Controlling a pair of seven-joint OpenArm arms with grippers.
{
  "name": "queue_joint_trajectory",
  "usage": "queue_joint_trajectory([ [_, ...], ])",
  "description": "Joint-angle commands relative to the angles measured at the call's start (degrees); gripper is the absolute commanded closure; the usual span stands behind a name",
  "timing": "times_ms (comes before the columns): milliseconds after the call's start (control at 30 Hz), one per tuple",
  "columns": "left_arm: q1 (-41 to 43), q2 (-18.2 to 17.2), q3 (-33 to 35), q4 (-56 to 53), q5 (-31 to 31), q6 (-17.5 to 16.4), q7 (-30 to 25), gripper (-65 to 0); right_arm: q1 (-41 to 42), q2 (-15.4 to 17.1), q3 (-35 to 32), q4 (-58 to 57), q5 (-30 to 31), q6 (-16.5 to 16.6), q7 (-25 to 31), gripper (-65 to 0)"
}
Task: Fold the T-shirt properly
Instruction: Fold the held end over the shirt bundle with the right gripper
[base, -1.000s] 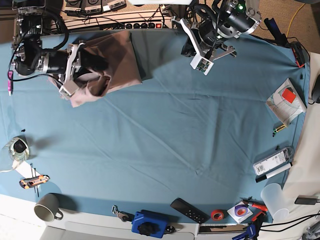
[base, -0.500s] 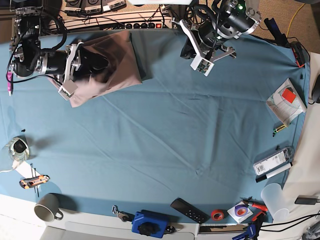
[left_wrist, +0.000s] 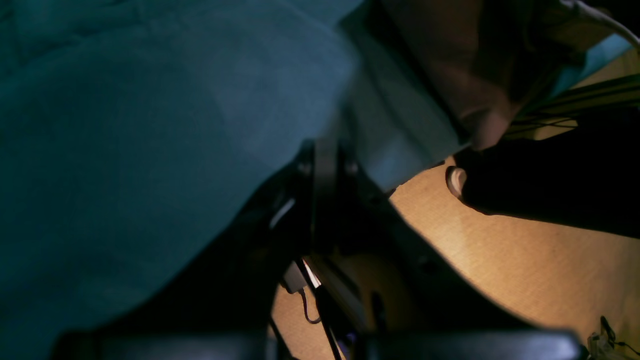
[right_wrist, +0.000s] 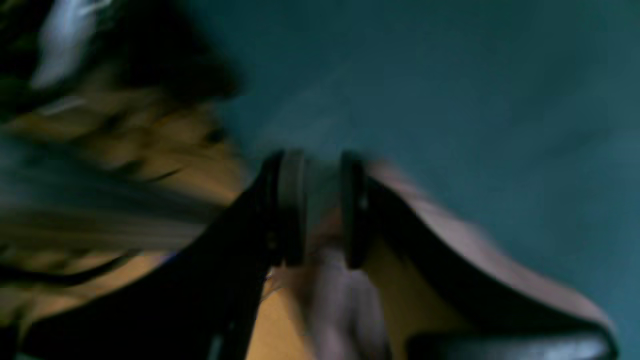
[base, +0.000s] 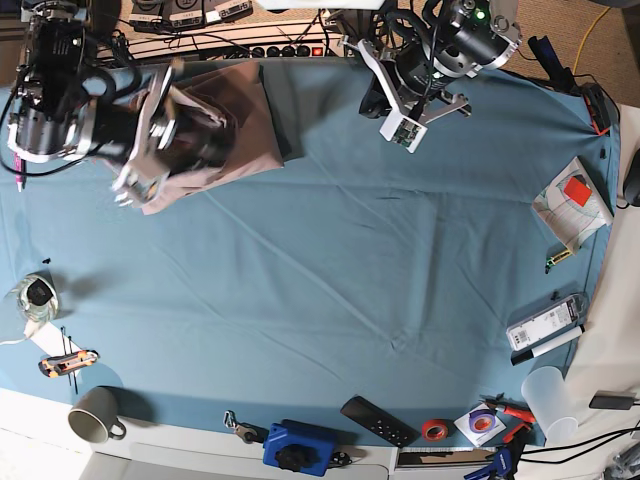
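The mauve-brown T-shirt (base: 255, 130) lies folded into a compact block at the back left of the teal tablecloth (base: 350, 270). My right gripper (base: 222, 132) hovers over the shirt's left part and is blurred by motion. In the right wrist view the right gripper (right_wrist: 318, 205) has its fingers (right_wrist: 286, 200) apart, and a blurred strip of the T-shirt (right_wrist: 450, 240) runs below them. My left gripper (base: 373, 98) hangs at the back centre, away from the shirt. It is shut (left_wrist: 325, 155), with the T-shirt (left_wrist: 450, 75) at the upper right of the left wrist view.
A mug (base: 95, 415), remote (base: 378, 420), blue device (base: 297, 447), red tape roll (base: 433, 430) and plastic cup (base: 550, 400) line the front edge. A booklet (base: 570, 205) and a white box (base: 545, 325) sit at the right. Cables run along the back edge.
My right gripper let go of the T-shirt's lower-left part, which settled flat. The right arm then swung and rose over the shirt. The left arm has not moved.
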Motion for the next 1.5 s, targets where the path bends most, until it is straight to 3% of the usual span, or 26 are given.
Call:
queue_joint_trajectory([
  [0, 0.20, 0.15, 0.15, 1.01, -0.50, -0.37, -1.22, 0.0, 0.28, 0.33, 2.64, 0.55, -0.94, 0.06, 1.14, -9.9],
  [67, 0.22, 0.15, 0.15, 1.01, -0.96, -0.39, -1.20, 0.0, 0.28, -0.59, 6.78, 0.55, -6.36, 0.06, 1.14, -0.9],
  [133, 0.22, 0.15, 0.17, 1.01, -3.39, -0.48, -1.22, 0.0, 0.24, -0.57, 9.81, 0.52, -9.90, 0.06, 1.14, 0.0],
  [167, 0.22, 0.17, 0.26, 1.01, -5.33, -1.55, -1.27, 0.0, 0.22, -0.57, 11.04, 0.42, -11.52, 0.06, 1.14, 0.0],
  [267, 0.22, 0.15, 0.26, 1.01, -11.21, -9.44, -1.75, 0.0, 0.13, -0.57, 13.09, -1.36, -18.21, 0.06, 2.54, 0.0],
  [367, 0.17, 0.17, 0.26, 1.01, -13.14, -11.30, -2.16, 0.0, 0.15, -0.57, 13.16, -6.86, -23.17, 0.06, 4.83, 0.0],
  [600, 0.17, 0.15, 0.26, 1.01, -13.11, -11.19, -2.32, 0.0, 0.28, -0.57, 13.05, -19.89, -21.75, -0.55, 1.14, 0.0],
  [867, 0.15, 0.15, 0.26, 1.01, -13.11, -11.19, -3.85, 0.0, 0.11, -0.55, 12.00, -20.48, -3.28, 0.06, 1.14, 0.0],
  [1000, 0.17, 0.15, 0.26, 1.01, -13.11, -11.21, -3.82, 0.0, -0.09, -0.57, 6.32, -20.48, -3.34, 0.06, 1.14, 0.0],
  [1200, 0.17, 0.15, 0.26, 1.01, -13.11, -11.21, -3.78, 0.0, -0.04, -0.57, -6.54, -20.48, -9.42, 0.06, 1.14, 0.0],
  [1367, 0.17, 0.15, 0.26, 1.01, -13.11, -11.21, -3.76, 0.0, 0.00, -0.55, -15.37, -20.48, -9.09, 0.06, 1.14, 0.0],
  [1467, 0.17, 0.15, 0.26, 1.01, -13.11, -11.23, -3.78, 0.0, 0.33, -0.57, -17.09, -20.48, -4.70, 0.06, 1.14, 0.0],
])
